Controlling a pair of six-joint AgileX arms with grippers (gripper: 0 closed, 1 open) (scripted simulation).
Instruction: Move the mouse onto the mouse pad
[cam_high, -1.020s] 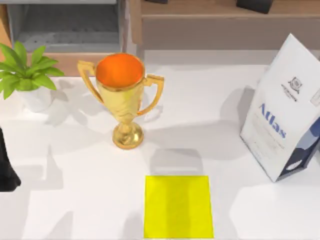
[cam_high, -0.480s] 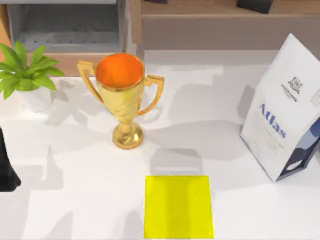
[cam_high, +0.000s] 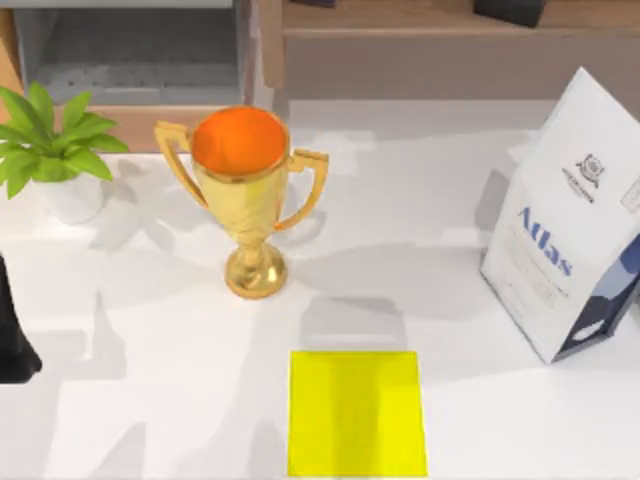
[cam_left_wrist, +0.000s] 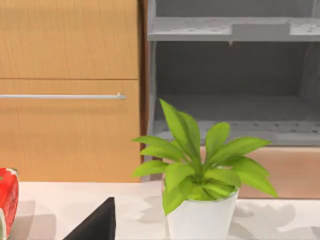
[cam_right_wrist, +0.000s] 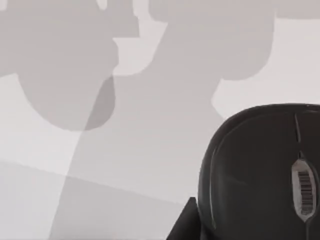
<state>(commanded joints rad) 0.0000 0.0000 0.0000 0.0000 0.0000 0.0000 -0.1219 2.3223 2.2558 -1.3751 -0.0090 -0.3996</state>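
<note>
The black mouse (cam_right_wrist: 260, 175) with its scroll wheel is held in my right gripper above the white table, close under my right wrist camera. A dark part of my right gripper (cam_right_wrist: 186, 222) sits right beside its edge. The yellow mouse pad (cam_high: 356, 412) lies flat at the table's front middle, with nothing on it. A dark piece of my left arm (cam_high: 12, 335) rests at the table's left edge, and a dark tip of my left gripper (cam_left_wrist: 95, 225) points toward the potted plant (cam_left_wrist: 200, 185).
A gold trophy (cam_high: 250, 190) stands behind the pad. The potted plant (cam_high: 50, 150) is at the back left, and a white Atlas bag (cam_high: 565, 230) stands at the right. A shelf and wooden cabinet (cam_left_wrist: 70, 90) lie beyond the table. A red object (cam_left_wrist: 6, 200) is nearby.
Shadows on the back right part of the table have shifted. The trophy, plant, bag, pad and left arm have not moved.
</note>
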